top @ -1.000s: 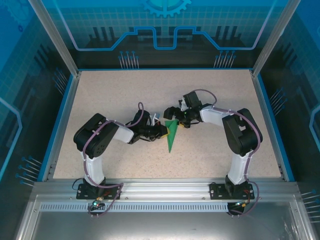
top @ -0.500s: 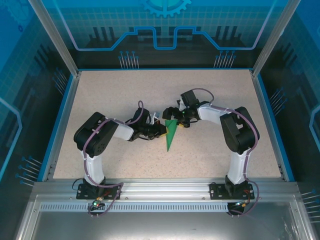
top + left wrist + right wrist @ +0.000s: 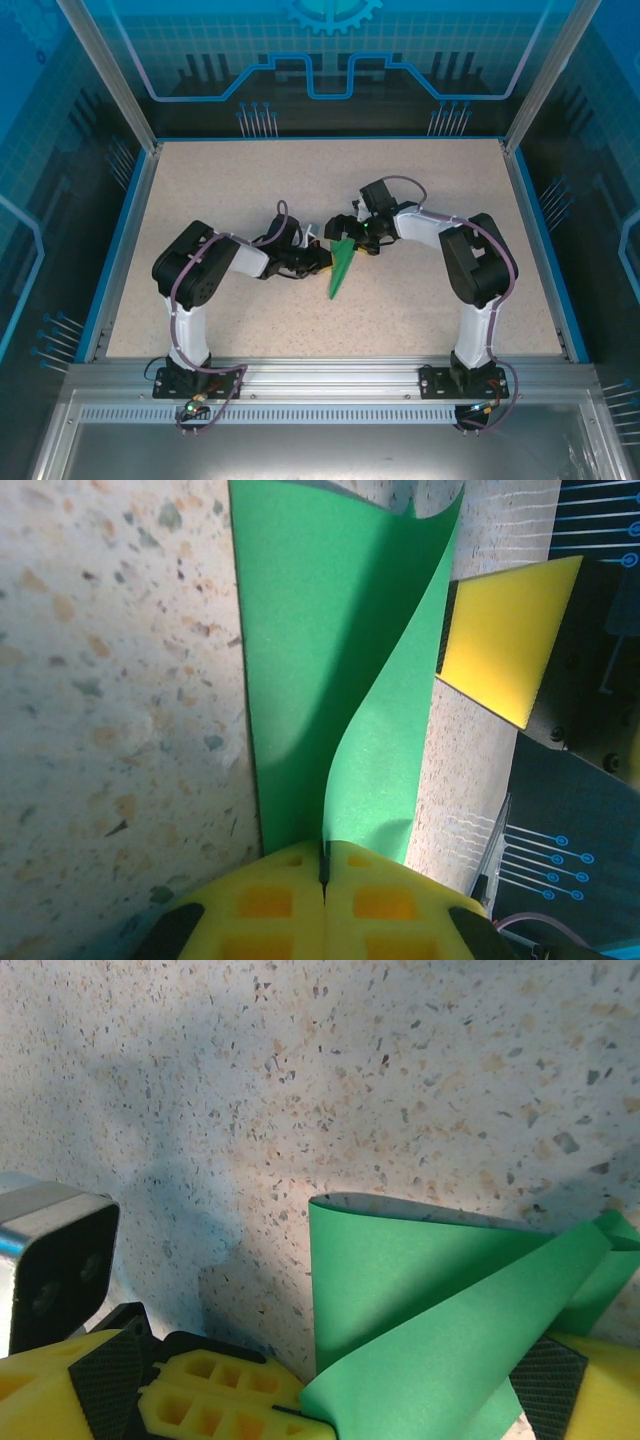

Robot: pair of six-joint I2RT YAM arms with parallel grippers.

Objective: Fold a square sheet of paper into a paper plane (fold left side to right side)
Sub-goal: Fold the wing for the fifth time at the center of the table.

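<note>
Seen from above, two black robot arms reach toward each other at the centre of a speckled beige table (image 3: 230, 190) edged with blue walls. Between them lies the green paper (image 3: 340, 270), folded into a slim pointed dart, its wide end toward the top of the frame and its tip toward the bottom.

The left gripper (image 3: 322, 261) comes in from the left and meets the paper's left edge near the wide end. In the left wrist view its yellow fingers (image 3: 270, 910) are pressed together at the bottom of the frame, pinching the paper's edge (image 3: 320, 680). One layer lies flat on the table and another curls upward.

The right gripper (image 3: 352, 238) sits at the paper's wide end. In its own wrist view the yellow fingers (image 3: 215, 1390) stand wide apart at the bottom corners of the frame. A bowed band of paper (image 3: 440, 1310) runs between them, and the jaws are not clamped on it.

Compared with a second ago, the dart looks narrower. Its tip has swung slightly toward the lower left, so it now lies more slanted. Both grippers have shifted slightly with it, and neither has changed its opening.
</note>
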